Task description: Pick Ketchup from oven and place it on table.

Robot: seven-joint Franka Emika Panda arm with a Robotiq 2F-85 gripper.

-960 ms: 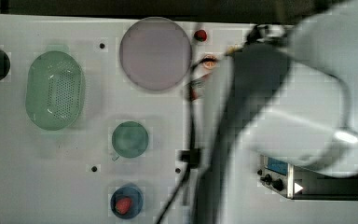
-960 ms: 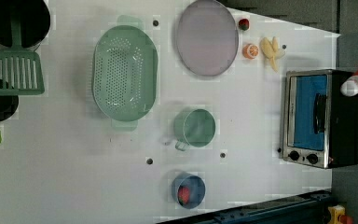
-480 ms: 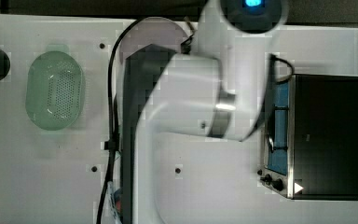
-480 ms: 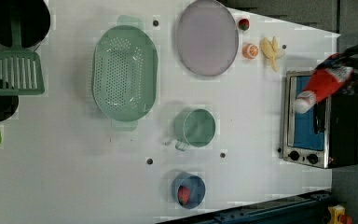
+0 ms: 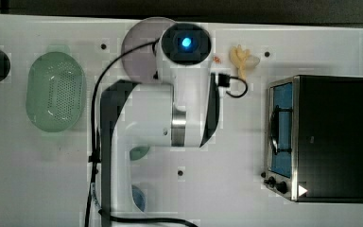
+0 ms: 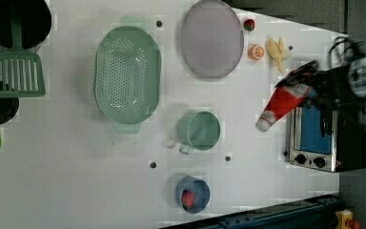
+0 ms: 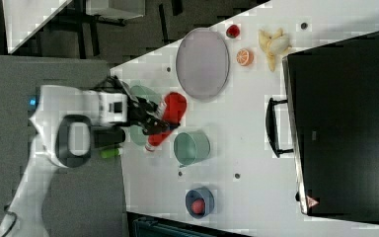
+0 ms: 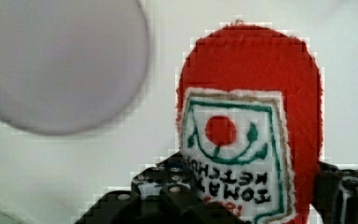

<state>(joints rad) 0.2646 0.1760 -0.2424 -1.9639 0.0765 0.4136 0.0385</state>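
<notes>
top view: the white arm stretches over the white desk, hiding the middle of it. the oven sits well to the top view's right of the arm, and the green colander lies far from the oven on the other side of the arm.

left view: the ketchup hangs tilted, white cap lowest, just beside the oven's upper corner and over the desk. the gripper pinches its upper body. the green cup stands between colander and oven.

right view: the gripper holds the ketchup above the cup, well apart from the oven.

wrist view: the jaws clamp the ketchup on both sides of its label; the lilac plate lies beside it on the desk.
</notes>
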